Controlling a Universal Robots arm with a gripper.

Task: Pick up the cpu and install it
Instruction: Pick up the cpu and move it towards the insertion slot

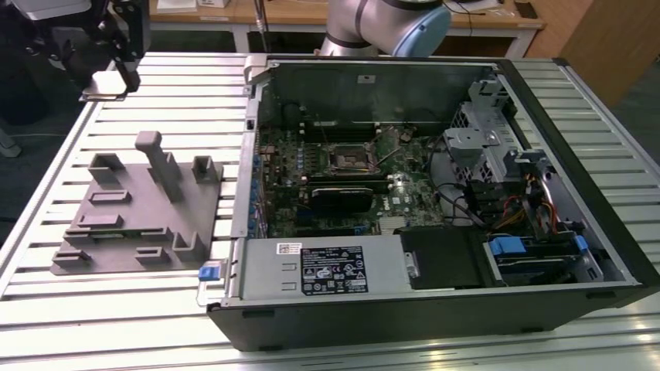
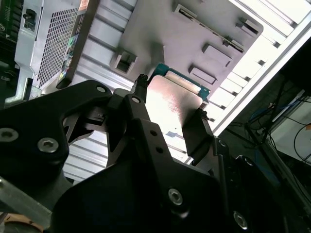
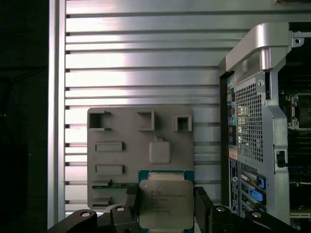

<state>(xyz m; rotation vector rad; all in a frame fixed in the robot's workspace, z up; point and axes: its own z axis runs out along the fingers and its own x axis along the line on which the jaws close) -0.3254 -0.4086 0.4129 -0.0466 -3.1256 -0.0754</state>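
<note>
A robot arm's gripper (image 1: 107, 76) is clamped on the cpu (image 1: 101, 85) over a slatted aluminium table (image 1: 154, 309), at the far corner on the exterior view's left. In both wrist views the two black fingers (image 3: 130, 200) press against opposite edges of the chip, w/ its silvery top (image 3: 164, 204) facing the first wrist cam and the green edge showing at the outer end (image 2: 181, 77) in the second wrist view. The cpu hangs clear of the table, above and just beyond a gray holder plate (image 1: 139, 224) w/ raised blocks and recessed slots. Beside the plate, toward the exterior view's right, an open computer case (image 1: 577, 154) lies on its side, approx. filling that half of the table. Inside it, the motherboard (image 1: 278, 166) carries a square metal-framed socket (image 1: 348, 158), well apart from the held chip; a black heatsink block (image 1: 341, 199) sits just below the socket, and a labelled power supply (image 1: 320, 267) lies along the near edge. The arm's base joint (image 1: 387, 27) rises behind the case.
</note>
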